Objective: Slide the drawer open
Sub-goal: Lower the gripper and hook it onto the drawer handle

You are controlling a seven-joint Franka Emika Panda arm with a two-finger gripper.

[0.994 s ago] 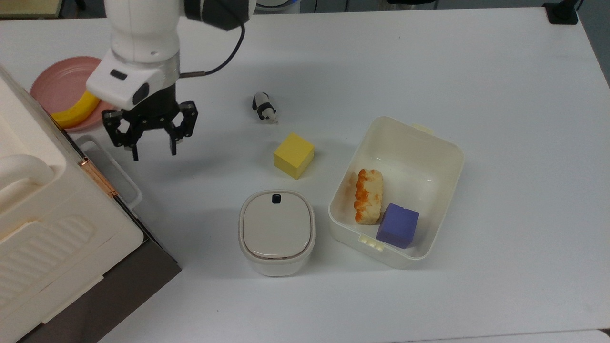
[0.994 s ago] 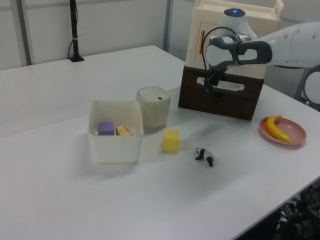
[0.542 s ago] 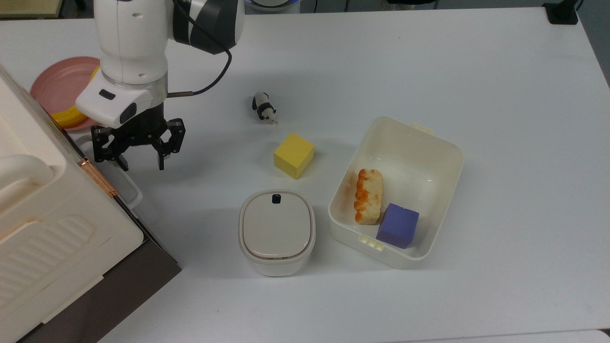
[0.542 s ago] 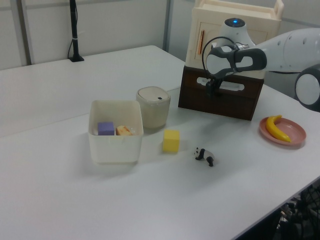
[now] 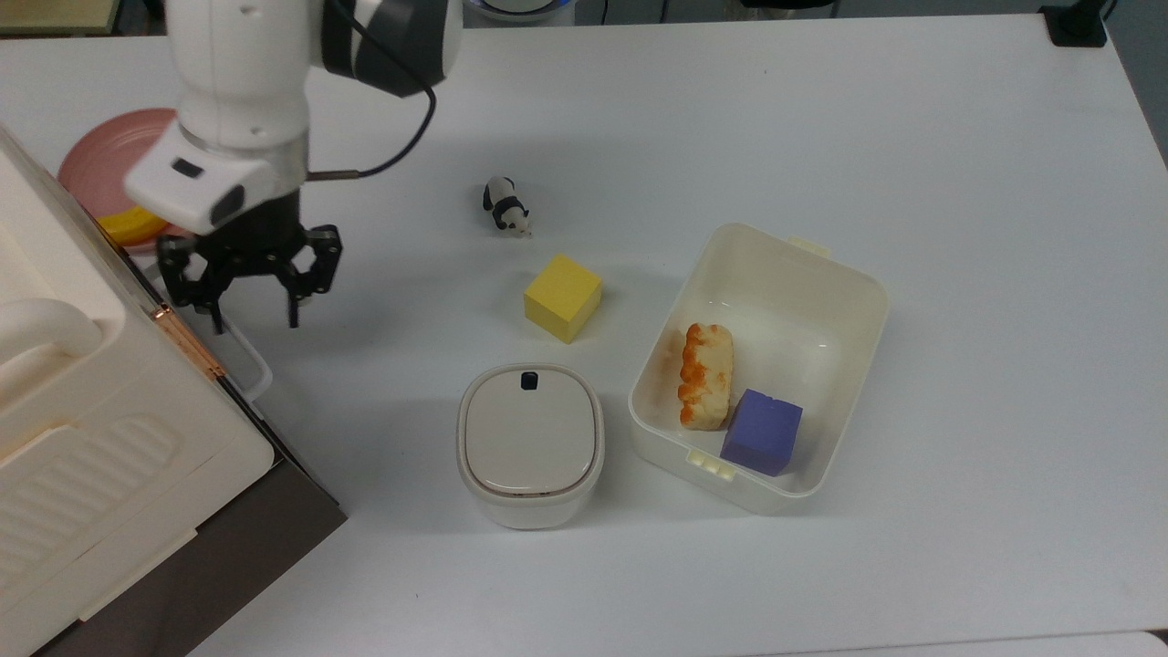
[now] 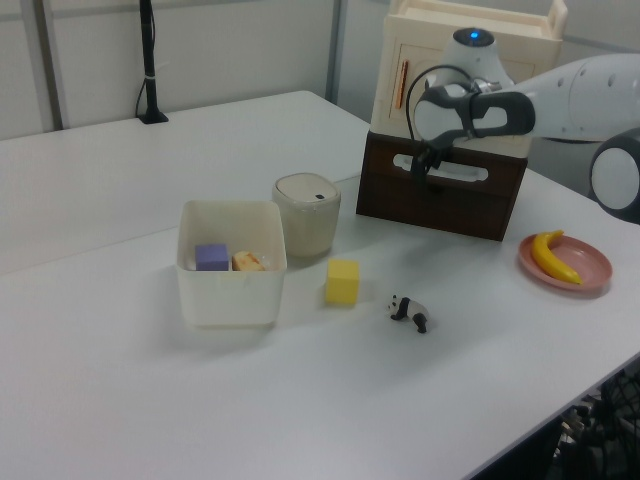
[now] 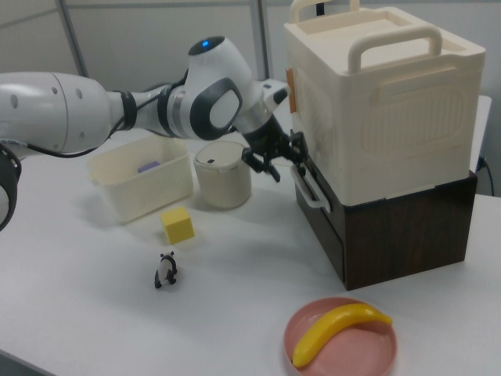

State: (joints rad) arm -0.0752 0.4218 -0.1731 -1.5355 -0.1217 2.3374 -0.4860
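The drawer (image 5: 274, 538) is the dark brown panel at the foot of the cream cabinet (image 5: 82, 429), on the top view's left. Its front (image 7: 325, 227) sits flush with the cabinet base, and it also shows in the left view (image 6: 440, 205). A thin white loop handle (image 5: 251, 365) sticks out from the panel. My gripper (image 5: 255, 319) hangs open over the handle's far end. In the top view one fingertip lies over the loop and the other outside it. In the right view my gripper (image 7: 283, 163) sits just above the handle (image 7: 311, 196). Whether they touch I cannot tell.
A small lidded white container (image 5: 529, 444) stands near the drawer front. A white bin (image 5: 785, 274) holds a purple block and a toasted piece. A yellow cube (image 5: 562, 297) and a panda figure (image 5: 505, 206) lie mid-table. A pink plate (image 5: 100, 155) carries a banana (image 7: 337, 329).
My gripper has moved toward the top view's left, from the open table beside the handle to over the handle at the cabinet front. It stayed open. Nothing else moved.
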